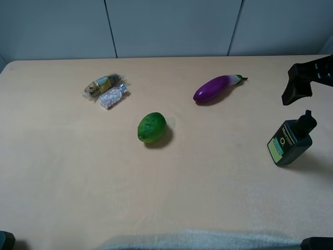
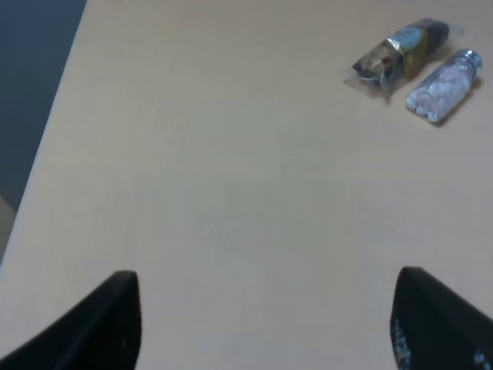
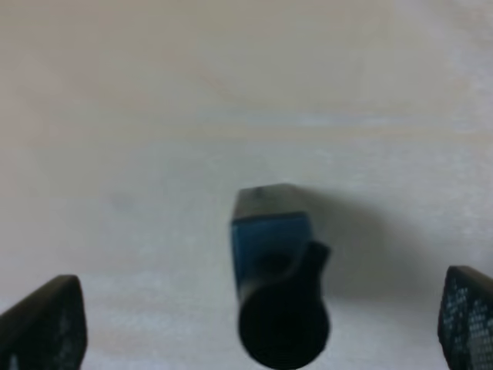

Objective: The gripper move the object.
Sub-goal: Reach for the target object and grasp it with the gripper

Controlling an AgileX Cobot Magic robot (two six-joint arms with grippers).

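Over at the left, the left gripper hangs above bare table, jaws wide apart and holding nothing. A lime sits mid-frame, with an eggplant to its upper right. The object stands upright at the right-middle of the high view, just below the right gripper. That gripper's jaws are spread either side of the bottle without touching it. I'd guess the bottle is light, rigid, smooth-sided and apt to tip, so it is best pinched across the square body under the cap. The frame edge cuts off the right gripper, and up close the label blurs beyond reading.
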